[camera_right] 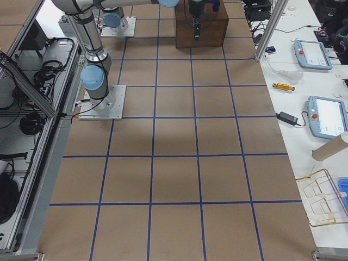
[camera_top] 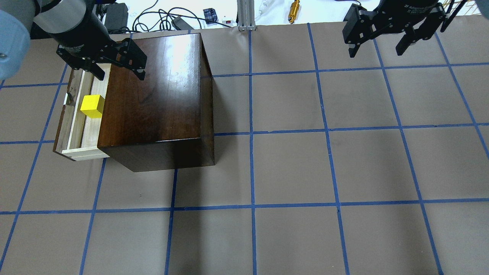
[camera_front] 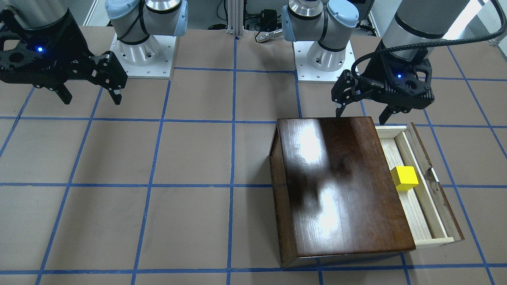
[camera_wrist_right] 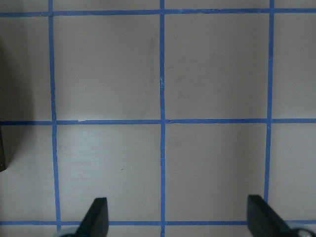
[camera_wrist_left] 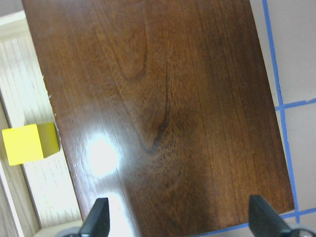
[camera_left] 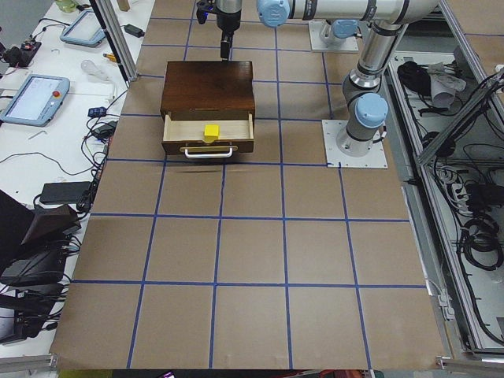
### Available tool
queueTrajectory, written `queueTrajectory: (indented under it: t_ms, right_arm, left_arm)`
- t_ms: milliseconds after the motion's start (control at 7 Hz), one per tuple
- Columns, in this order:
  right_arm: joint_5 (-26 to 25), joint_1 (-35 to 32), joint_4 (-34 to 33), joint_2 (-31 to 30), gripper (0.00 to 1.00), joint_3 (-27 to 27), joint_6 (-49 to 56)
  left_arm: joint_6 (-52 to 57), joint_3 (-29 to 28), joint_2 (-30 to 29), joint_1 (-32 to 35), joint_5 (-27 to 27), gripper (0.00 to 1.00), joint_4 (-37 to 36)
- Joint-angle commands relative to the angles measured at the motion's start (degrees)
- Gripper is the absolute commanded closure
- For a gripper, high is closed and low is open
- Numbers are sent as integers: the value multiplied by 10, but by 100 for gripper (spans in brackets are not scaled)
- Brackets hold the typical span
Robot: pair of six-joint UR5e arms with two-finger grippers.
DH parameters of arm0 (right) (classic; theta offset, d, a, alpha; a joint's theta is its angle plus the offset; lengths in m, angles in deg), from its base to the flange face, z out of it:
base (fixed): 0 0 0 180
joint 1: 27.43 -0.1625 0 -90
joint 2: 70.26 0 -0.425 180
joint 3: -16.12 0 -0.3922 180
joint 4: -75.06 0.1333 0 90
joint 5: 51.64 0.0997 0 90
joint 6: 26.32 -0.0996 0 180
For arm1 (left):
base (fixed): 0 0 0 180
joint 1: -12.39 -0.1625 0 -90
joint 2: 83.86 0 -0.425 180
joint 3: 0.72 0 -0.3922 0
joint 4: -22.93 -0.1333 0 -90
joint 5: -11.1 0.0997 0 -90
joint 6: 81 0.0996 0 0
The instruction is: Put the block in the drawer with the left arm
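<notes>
The yellow block [camera_front: 404, 178] lies in the pulled-out drawer [camera_front: 425, 215] of the dark brown wooden box [camera_front: 336, 186]. It also shows in the overhead view [camera_top: 92, 105], the left side view [camera_left: 210, 132] and the left wrist view [camera_wrist_left: 28, 143]. My left gripper [camera_front: 362, 114] hangs open and empty above the box's back edge, apart from the block; it shows in the overhead view [camera_top: 119, 76] too. My right gripper [camera_front: 92, 99] is open and empty, high over the table far from the box, and it also shows in the overhead view [camera_top: 376, 50].
The box [camera_top: 156, 99] stands on the brown papered table with blue tape lines. The drawer [camera_top: 76, 126] sticks out on the box's left side. Both arm bases [camera_front: 142, 47] stand at the table's robot side. Cables and tablets [camera_left: 31, 98] lie beyond the table's edge.
</notes>
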Motion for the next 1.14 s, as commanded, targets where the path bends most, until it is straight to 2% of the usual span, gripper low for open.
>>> queueTrajectory:
  t_ms: [0, 143, 286, 571, 1000]
  right_arm:
    - [0, 0, 0, 1, 0, 0, 0]
    - [-1, -1, 0, 0, 0, 0, 0]
    - [-1, -1, 0, 0, 0, 0, 0]
    - [-1, -1, 0, 0, 0, 0, 0]
    - [0, -1, 0, 1, 0, 0, 0]
  left_arm:
    - [-99, 17, 4, 16, 27, 0, -7]
    - [-156, 17, 2, 31, 28, 0, -7]
    - [-155, 16, 4, 39, 27, 0, -9]
    - [-89, 15, 6, 35, 25, 0, -10]
    - [-82, 15, 9, 31, 24, 0, -9]
